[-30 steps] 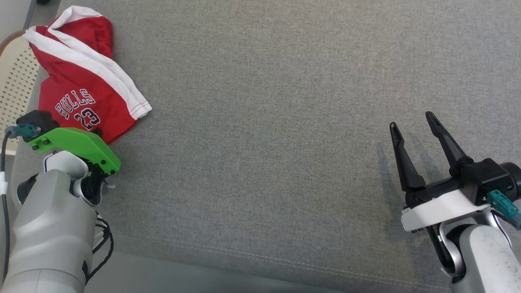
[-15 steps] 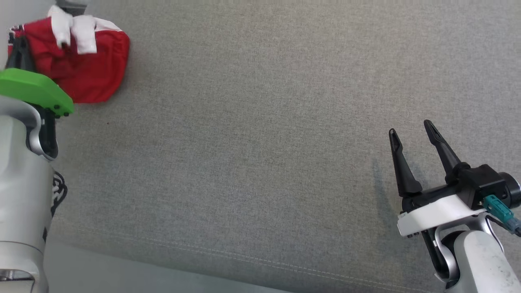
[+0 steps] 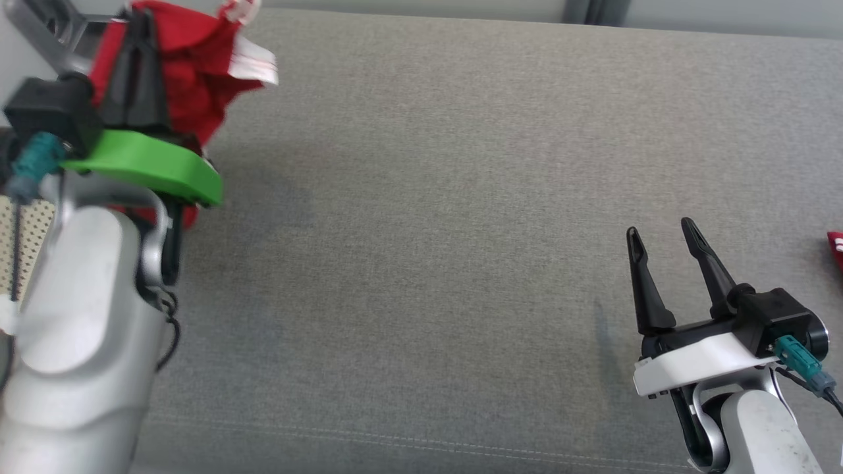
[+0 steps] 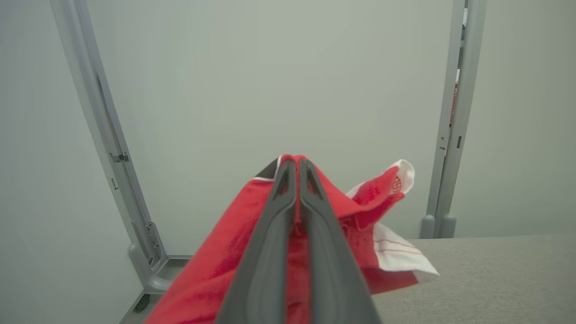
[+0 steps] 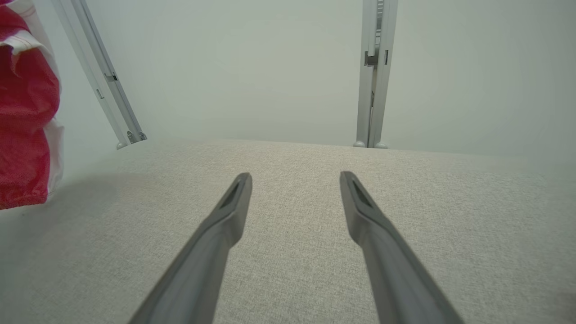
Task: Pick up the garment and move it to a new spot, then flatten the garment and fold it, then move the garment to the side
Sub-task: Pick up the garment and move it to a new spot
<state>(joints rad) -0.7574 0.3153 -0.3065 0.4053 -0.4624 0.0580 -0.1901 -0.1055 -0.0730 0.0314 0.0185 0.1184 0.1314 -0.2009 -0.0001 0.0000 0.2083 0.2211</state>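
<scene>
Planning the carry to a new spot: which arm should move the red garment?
Left. The left gripper is shut on the garment; the right gripper stands open and empty, far across the grey surface.

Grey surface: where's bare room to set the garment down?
The grey surface is bare across the middle, from the garment hanging in the shut left gripper over to the open right gripper. Crowded: the far-left corner under the garment, and the right edge by a red item.
</scene>
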